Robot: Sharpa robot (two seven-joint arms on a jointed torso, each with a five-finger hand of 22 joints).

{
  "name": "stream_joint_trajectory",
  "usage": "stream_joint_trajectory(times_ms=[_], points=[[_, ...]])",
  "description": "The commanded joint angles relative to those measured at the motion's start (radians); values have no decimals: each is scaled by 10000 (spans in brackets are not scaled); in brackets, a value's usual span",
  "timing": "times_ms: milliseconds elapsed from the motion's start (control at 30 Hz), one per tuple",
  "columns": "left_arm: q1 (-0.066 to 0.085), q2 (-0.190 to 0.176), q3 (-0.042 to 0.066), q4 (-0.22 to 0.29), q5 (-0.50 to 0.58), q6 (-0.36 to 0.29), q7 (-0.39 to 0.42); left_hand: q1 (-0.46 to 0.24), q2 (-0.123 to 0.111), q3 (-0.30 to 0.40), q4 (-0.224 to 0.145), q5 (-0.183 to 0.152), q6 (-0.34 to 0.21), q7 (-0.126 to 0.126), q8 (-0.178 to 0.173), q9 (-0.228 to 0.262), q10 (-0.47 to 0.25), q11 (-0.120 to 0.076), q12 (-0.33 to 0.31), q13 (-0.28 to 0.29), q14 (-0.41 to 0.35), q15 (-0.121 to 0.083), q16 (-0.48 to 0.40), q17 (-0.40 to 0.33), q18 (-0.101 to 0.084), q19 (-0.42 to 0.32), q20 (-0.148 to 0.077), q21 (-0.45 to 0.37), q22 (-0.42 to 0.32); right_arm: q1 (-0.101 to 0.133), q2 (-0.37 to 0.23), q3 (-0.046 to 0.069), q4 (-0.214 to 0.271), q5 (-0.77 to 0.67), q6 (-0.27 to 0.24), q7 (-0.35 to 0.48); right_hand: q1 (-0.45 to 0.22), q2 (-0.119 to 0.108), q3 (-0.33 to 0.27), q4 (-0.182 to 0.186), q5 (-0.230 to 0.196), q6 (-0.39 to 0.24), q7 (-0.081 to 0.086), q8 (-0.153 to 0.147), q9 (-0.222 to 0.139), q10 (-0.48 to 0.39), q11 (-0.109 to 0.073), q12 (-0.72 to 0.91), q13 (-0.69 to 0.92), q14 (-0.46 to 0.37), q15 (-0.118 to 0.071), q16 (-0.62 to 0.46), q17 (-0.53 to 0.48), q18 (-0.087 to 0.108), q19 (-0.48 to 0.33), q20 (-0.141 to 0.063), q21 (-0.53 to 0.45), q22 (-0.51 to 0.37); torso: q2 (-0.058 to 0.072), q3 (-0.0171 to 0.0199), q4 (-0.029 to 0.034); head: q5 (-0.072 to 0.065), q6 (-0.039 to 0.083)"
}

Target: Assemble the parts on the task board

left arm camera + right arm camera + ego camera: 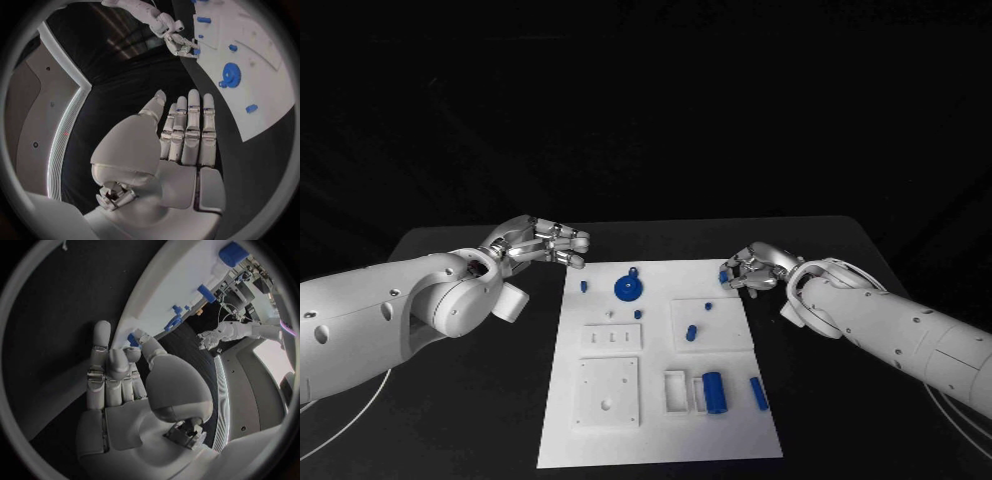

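You are looking at the board [661, 440] lying mid-table, dark table [459, 400] showing on both sides. One gear [629, 289] is sitting near its far edge. Your left hand [538, 243] is hovering off the far-left corner, fingers straight, holding nothing; your right hand [750, 268] is reaching for a part [133, 339] at the far-right edge.

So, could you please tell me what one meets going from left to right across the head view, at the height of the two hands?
Left hand → small blue part near the board's left edge → blue gear → right hand, its fingertips at a small blue part on the task board.
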Motion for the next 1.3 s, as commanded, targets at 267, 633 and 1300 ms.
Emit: stream_joint_trajectory(times_ms=[267,633,1300], points=[[0,15,4,9,-64,172,33,78,21,51,-28,-32,-34,35,-46,-7,-47,-6,-64,-15,-28,9,-17,14,88,-57,-17,74,11,-3,48,6,-9,-46,198,47,-58,72,122,-20,-32,246,-35,-11,9,17,-71,105,51,-5,-50,42,31,36,171,17,-64,28,-3,8,-1,6,18],[0,12,4,4,-64,185,6,71,31,94,-48,-30,-34,35,-46,-6,-47,-7,-64,-15,-30,8,-17,26,90,-74,-19,107,19,-3,97,6,-6,-50,198,65,-104,108,203,-21,-61,428,-98,-8,11,31,-104,123,77,-4,-76,55,49,11,169,-7,-66,61,2,14,-1,-2,6],[0,14,4,-6,-64,165,-46,22,44,145,-37,-30,-65,43,-49,-9,-53,-4,-64,-15,-34,10,-17,42,92,-104,-17,159,28,-3,104,6,-73,-60,52,-28,-97,98,251,-37,-77,385,-46,-15,8,-3,-72,71,51,-13,-60,14,30,8,163,-5,-85,88,6,18,4,-33,17]])
